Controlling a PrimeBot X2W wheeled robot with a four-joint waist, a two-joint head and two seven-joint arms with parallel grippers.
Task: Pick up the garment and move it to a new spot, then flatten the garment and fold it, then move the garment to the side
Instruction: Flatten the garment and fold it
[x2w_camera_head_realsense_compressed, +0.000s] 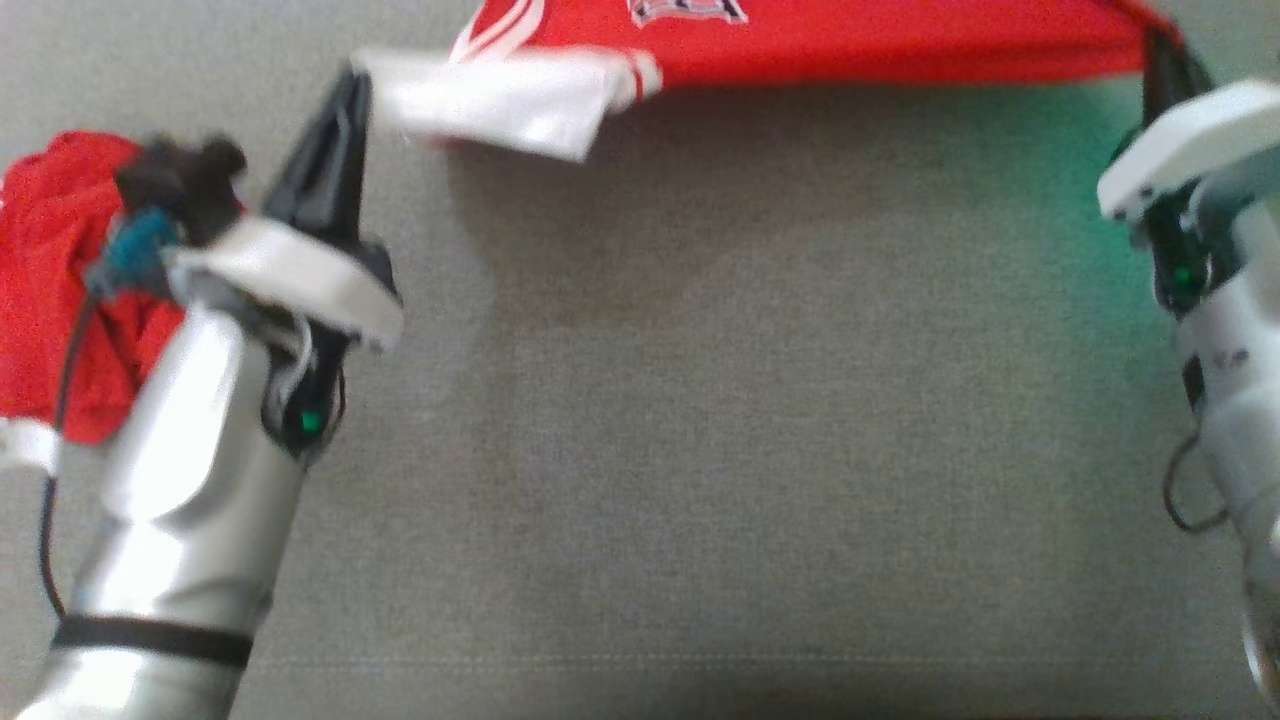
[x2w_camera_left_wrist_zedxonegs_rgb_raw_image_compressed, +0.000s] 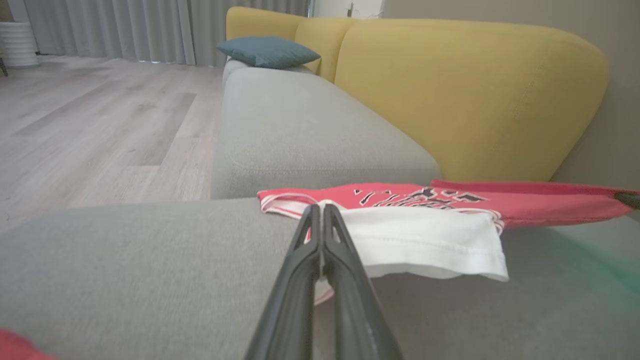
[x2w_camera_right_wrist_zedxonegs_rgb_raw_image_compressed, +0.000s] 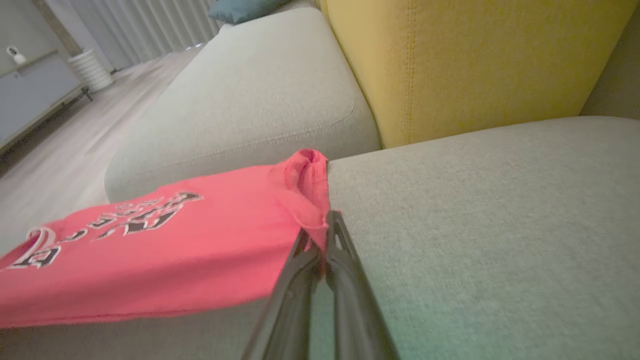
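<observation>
Garment (x2w_camera_head_realsense_compressed: 900, 45) lifted, stretched above seat cushion (x2w_camera_head_realsense_compressed: 700, 400); left gripper (x2w_camera_left_wrist_zedxonegs_rgb_raw_image_compressed: 321, 212) clamped on its white end, right gripper (x2w_camera_right_wrist_zedxonegs_rgb_raw_image_compressed: 327, 222) on red end. Flattening, folding, side move apparently remain.

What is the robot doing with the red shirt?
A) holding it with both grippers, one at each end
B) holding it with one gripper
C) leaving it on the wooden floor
A: the left gripper is shut on the red shirt at its white sleeve, and the right gripper pinches the other end.
</observation>
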